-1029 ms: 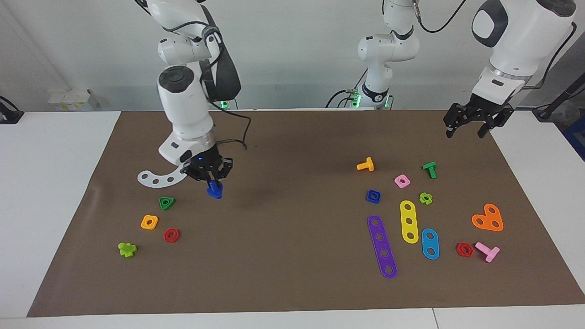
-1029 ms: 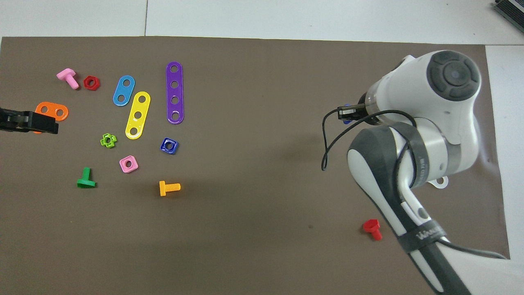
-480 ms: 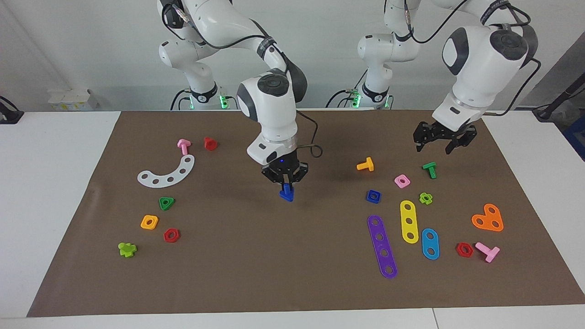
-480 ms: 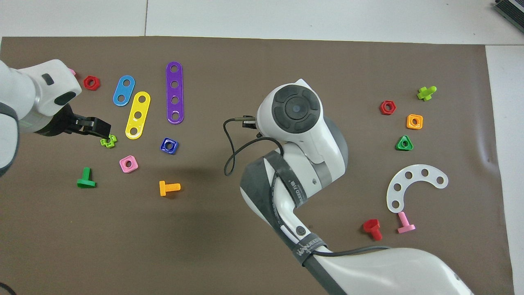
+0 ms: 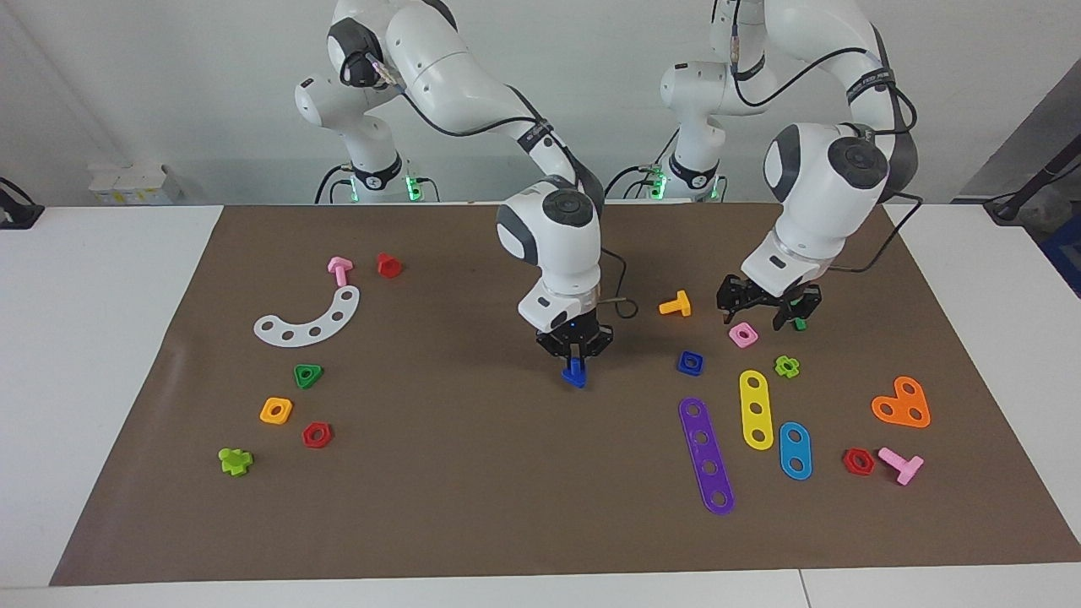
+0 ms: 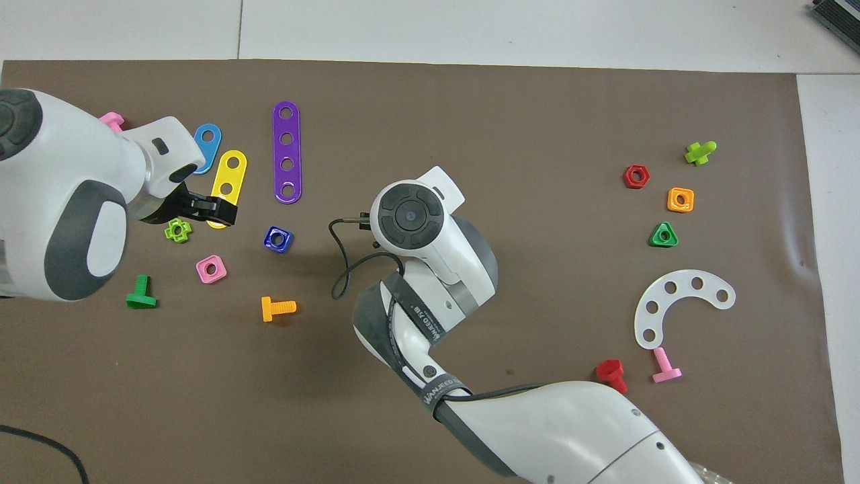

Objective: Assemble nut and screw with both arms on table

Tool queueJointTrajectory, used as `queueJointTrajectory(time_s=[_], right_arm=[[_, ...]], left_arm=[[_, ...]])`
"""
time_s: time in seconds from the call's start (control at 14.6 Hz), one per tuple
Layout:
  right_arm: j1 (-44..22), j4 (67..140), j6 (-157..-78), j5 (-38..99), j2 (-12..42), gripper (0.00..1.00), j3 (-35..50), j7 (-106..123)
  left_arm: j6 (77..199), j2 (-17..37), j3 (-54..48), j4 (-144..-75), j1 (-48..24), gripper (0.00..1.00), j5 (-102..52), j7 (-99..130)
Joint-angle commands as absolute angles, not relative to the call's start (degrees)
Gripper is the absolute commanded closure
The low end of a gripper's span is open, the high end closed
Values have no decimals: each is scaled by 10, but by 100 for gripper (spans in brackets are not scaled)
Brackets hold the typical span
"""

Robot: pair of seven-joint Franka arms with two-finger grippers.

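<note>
Blue screw (image 5: 575, 372) hangs clamped in the right pincer (image 5: 575, 353), which has carried it from the right arm's end of the desk (image 5: 101, 279) to mid-mat. Left pincer (image 5: 767, 309), jaws apart and empty, has dropped over the yellow strip's end, just short of the dark-blue nut (image 5: 690, 362) lying on the mat.

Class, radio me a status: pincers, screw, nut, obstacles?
Right pincer shut on screw, mid-mat. Left pincer over yellow strip's end. Blue nut lies free.
</note>
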State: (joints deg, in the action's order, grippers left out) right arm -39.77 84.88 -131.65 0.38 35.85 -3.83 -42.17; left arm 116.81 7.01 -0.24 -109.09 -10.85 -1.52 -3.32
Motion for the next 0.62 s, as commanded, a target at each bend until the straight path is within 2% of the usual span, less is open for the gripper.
queueJointTrajectory(time_s=[0.0, 0.27, 0.34, 0.41, 0.48, 0.55], right_arm=[[-403, 840, -1323, -3, 362, 100, -36, -434], [-410, 862, -1325, -3, 359, 100, -36, -439], [-411, 869, -1324, -3, 358, 72, -36, -439], [-411, 876, -1323, -3, 356, 31, -37, -441], [-411, 878, -1321, -4, 355, 0, -37, -441], [-412, 876, -1315, -5, 353, 0, -39, -441]], left_arm=[[1200, 70, 4, -1115, -125, 13, -26, -34], [1265, 115, 2, -1125, -149, 16, -27, -47], [1274, 125, 1, -1125, -149, 16, -27, -57], [1279, 133, 1, -1124, -149, 16, -28, -86], [1284, 139, 1, -1123, -148, 17, -40, -113], [1291, 148, 2, -1122, -147, 17, -62, -144]])
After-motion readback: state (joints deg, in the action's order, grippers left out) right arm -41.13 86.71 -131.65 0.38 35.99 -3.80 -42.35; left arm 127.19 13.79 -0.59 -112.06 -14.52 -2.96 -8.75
